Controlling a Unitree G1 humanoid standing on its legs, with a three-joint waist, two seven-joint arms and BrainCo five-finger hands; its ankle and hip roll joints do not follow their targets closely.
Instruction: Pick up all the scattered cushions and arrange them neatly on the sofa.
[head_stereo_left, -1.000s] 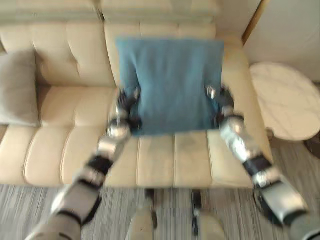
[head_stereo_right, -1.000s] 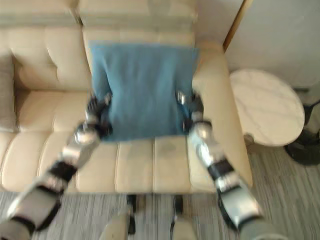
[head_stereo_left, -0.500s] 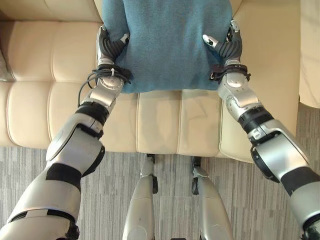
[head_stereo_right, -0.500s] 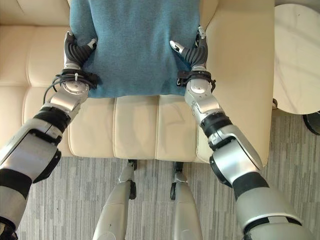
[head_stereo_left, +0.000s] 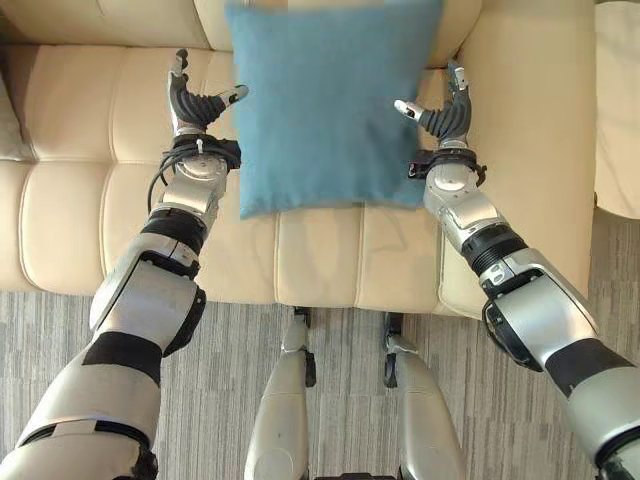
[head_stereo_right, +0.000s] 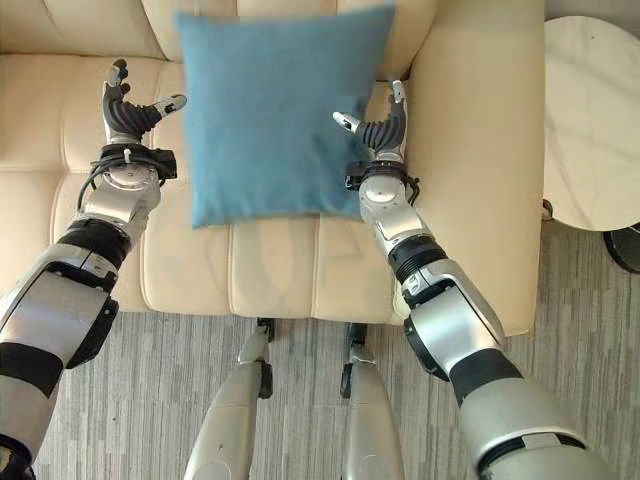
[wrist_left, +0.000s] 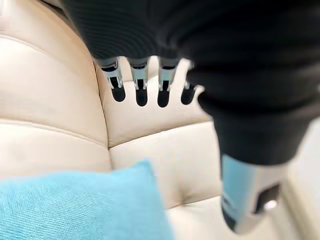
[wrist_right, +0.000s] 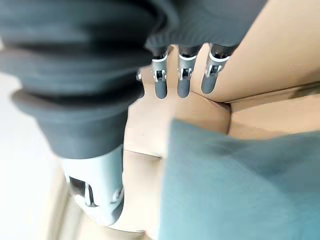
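Note:
A blue cushion (head_stereo_left: 325, 105) lies on the right part of the cream sofa (head_stereo_left: 70, 230), its top edge against the backrest. My left hand (head_stereo_left: 195, 105) is open just to its left, fingers straight, not touching the cushion. To the cushion's right my right hand (head_stereo_left: 445, 115) is open too, with its thumb close to the cushion's edge. A corner of the cushion (wrist_left: 75, 205) appears in the left wrist view past straight fingers (wrist_left: 141, 92). In the right wrist view the cushion (wrist_right: 235, 190) lies beside that hand's extended fingers (wrist_right: 182, 82).
A grey cushion (head_stereo_left: 8, 130) pokes in at the far left of the sofa. A round white marble side table (head_stereo_right: 595, 110) stands right of the sofa arm. Grey striped carpet (head_stereo_left: 230, 330) runs along the sofa's front.
Both hands have let go of the blue cushion and drawn outward from its sides. The cushion has dropped onto the seat against the backrest.

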